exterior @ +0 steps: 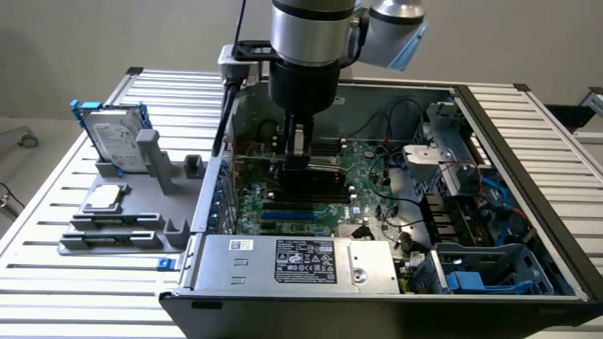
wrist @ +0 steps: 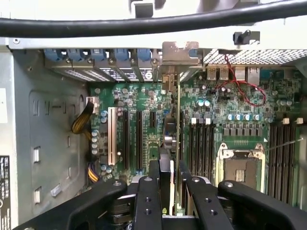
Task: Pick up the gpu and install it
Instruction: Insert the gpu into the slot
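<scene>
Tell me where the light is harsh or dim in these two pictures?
Exterior view: even light on the slatted table, mild sheen on the power supply, dimmer inside the computer case. Wrist view: washed-out white beyond the case's rear wall; the gripper holding the gpu looks dark in front.

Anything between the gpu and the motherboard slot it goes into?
Nothing visible does. The gripper holds the gpu on edge right over the motherboard slots; the yellow cables lie off to one side.
</scene>
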Robot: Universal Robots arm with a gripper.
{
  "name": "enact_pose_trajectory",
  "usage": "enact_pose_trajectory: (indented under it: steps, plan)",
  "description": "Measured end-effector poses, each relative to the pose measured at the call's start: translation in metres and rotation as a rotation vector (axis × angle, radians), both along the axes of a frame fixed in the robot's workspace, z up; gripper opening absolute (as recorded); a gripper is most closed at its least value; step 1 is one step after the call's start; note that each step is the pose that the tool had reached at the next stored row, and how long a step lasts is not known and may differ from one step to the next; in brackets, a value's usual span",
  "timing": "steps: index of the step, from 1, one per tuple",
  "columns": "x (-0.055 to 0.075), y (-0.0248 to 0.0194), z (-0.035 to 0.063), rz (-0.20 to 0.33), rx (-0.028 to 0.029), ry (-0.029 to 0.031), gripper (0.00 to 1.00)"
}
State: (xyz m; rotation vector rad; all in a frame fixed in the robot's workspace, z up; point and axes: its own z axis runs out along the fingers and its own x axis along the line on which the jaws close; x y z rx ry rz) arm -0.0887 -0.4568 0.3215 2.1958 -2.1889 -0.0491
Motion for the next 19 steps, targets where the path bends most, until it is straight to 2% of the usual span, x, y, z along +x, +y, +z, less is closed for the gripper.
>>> enact_pose_trajectory:
  steps: [3,6,13,19]
  plan:
    - [0.000,0.0000,-0.0037,0.002,0.0000,-0.0128,0.26]
    - [-0.001,0.0000,-0.0086,0.002,0.0000,-0.0218,0.26]
    - [-0.006,0.0000,-0.0208,0.002,0.0000,-0.0379,0.26]
    - [-0.010,0.0000,-0.0317,0.002,-0.0001,-0.0468,0.26]
